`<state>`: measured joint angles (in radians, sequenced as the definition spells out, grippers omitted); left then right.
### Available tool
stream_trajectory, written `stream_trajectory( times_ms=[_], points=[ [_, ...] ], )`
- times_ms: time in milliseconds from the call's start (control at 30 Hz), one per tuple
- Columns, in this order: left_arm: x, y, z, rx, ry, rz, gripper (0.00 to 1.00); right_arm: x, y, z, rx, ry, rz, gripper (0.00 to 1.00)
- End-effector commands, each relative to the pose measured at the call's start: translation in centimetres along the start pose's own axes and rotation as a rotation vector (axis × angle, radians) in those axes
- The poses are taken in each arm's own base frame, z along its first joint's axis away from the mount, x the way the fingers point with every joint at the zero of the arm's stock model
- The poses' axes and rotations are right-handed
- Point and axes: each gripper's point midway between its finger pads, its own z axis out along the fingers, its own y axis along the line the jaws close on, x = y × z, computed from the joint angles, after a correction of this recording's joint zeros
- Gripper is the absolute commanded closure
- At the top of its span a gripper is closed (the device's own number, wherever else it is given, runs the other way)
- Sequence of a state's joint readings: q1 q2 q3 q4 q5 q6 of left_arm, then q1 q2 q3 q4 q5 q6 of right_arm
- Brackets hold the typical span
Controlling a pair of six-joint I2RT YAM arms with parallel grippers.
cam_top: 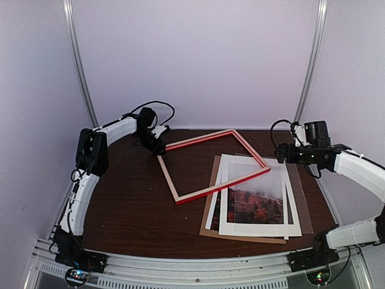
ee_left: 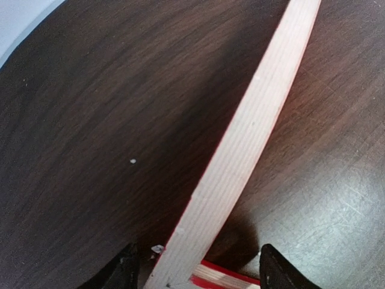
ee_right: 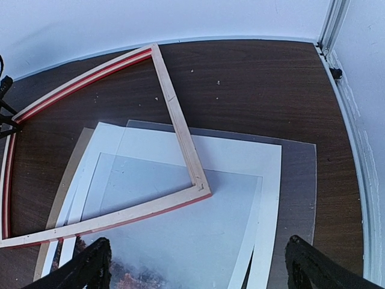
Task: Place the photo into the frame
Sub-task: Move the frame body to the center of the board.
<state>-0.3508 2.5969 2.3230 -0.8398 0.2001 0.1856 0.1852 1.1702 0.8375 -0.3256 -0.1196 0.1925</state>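
The frame (cam_top: 222,186) lies flat and turned at an angle on the bench (cam_top: 132,205), pale wood side up, red showing along its outer edges. Its right corner rests on top of a stack of sheets; the rest sits on bare bench.

The photo (cam_top: 255,205) is in that stack, near the right front of the bench, outside the frame. Its red-orange landscape and misty sky show among white sheets (cam_top: 258,230). A brown board (cam_top: 207,223) sticks out beneath on the left, and a clear sheet (cam_top: 301,205) reaches out to the right.

The left claw (cam_top: 159,141) is low at the frame's far left corner. In the left wrist view its fingers (ee_left: 120,274) stand apart on either side of the corner, close to the wood, with a thin strip of bench visible beside the left one.

The right claw (cam_top: 281,153) is spread wide and holds nothing, hanging above the stack just beside the frame's right corner.
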Motion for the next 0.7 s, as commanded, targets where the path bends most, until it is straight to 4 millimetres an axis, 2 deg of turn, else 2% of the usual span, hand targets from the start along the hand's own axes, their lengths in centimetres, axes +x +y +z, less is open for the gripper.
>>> stream_trajectory(
  times_ms=[0,167,267,400,667],
  points=[
    [0.0,0.6,0.0,-0.048,0.011,0.006,0.36,0.7,0.6,0.7,-0.025,0.017,0.019,0.00],
    [2.1,1.0,-1.2,-0.096,0.080,-0.028,0.51,1.0,0.8,0.9,-0.029,0.028,0.022,0.00],
    [4.3,1.0,-1.9,-0.128,0.140,-0.055,0.56,1.1,0.8,0.8,-0.032,0.024,0.020,0.00],
    [6.8,0.2,-3.5,-0.140,0.185,-0.124,0.59,1.0,0.9,0.4,-0.033,0.014,0.021,0.00],
    [12.0,0.2,-8.0,-0.296,0.234,-0.306,0.59,1.5,1.0,-0.2,-0.040,0.011,0.018,0.00]
  ],
)
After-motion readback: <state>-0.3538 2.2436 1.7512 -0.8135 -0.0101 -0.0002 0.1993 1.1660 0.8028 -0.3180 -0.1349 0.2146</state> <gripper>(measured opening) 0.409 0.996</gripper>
